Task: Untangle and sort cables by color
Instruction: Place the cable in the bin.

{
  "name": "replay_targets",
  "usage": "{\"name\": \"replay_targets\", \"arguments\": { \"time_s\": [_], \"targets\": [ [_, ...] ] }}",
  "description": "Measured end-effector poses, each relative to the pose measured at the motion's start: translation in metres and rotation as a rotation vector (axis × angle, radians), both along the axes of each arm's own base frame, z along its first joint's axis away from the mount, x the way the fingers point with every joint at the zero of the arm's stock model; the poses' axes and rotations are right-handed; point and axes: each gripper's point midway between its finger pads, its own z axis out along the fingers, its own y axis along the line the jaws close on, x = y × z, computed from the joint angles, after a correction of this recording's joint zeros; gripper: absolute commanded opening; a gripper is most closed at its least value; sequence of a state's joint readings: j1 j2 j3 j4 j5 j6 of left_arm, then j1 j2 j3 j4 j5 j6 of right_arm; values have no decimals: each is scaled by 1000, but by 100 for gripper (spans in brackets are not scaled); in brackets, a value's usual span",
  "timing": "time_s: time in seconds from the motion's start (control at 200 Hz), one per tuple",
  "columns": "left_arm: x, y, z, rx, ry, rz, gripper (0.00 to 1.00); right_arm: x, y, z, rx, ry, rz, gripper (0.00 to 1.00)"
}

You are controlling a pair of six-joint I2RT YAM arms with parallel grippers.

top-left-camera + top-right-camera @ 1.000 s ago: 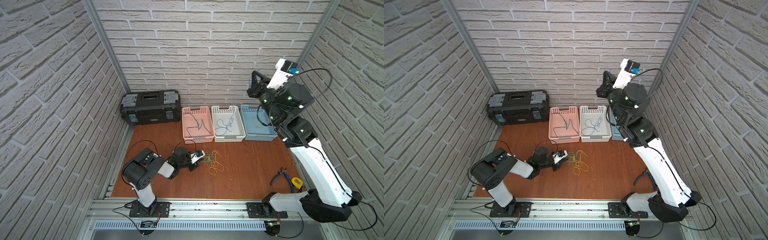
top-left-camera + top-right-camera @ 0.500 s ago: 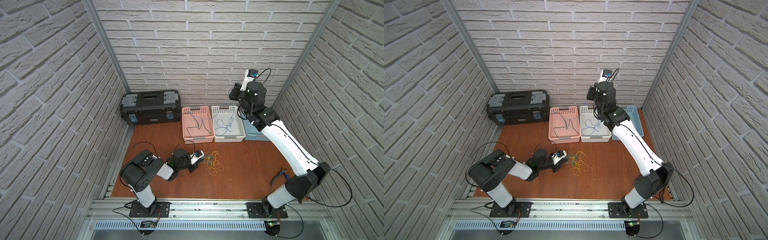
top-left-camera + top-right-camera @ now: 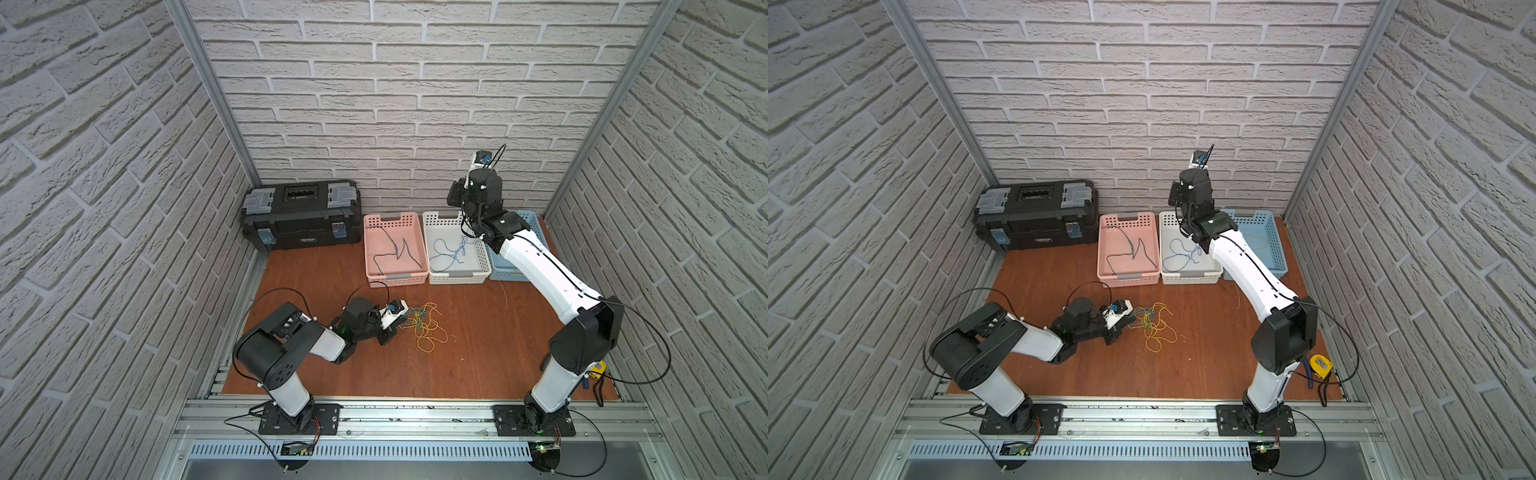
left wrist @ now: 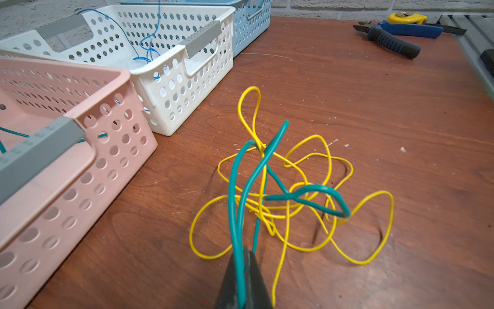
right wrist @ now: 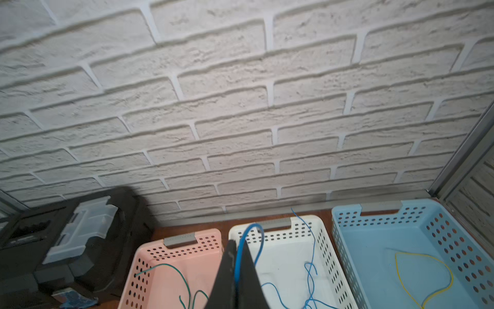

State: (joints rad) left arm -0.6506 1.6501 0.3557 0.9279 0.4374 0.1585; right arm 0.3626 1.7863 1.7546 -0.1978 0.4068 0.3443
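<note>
The tabletop (image 3: 478, 353) carries the pink basket (image 3: 415, 278), white basket (image 3: 440, 277) and blue basket (image 3: 1277, 249) in a row at centre of both top views. The left fingers (image 4: 252, 267), bottom centre of the left wrist view, are clamped on the teal cable (image 4: 278, 137), which runs up into the tangled yellow cables (image 4: 251, 87). The right fingers (image 5: 230, 256) grip the blue cable (image 5: 252, 225), looped above the white basket.

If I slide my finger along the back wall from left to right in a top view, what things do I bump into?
black toolbox → pink basket → white basket → blue basket
</note>
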Motion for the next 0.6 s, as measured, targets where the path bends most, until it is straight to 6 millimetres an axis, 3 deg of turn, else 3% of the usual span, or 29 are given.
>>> {"name": "replay_targets", "arguments": {
  "time_s": [0.17, 0.255, 0.325, 0.455, 0.6],
  "targets": [
    [0, 1, -1, -2, 9, 9, 0, 24, -10, -87, 6, 176, -19, 5],
    [-1, 2, -3, -2, 17, 15, 0, 29, -14, -123, 11, 264, -25, 29],
    [-2, 3, -3, -2, 22, 20, 0, 30, -16, -145, 5, 339, -23, 41],
    [-2, 3, -4, -6, 36, 30, 0, 29, -17, -152, -13, 421, -31, 48],
    [-2, 1, 0, -15, 42, 42, 0, 3, -22, -149, -28, 509, -25, 53]
  ]
}}
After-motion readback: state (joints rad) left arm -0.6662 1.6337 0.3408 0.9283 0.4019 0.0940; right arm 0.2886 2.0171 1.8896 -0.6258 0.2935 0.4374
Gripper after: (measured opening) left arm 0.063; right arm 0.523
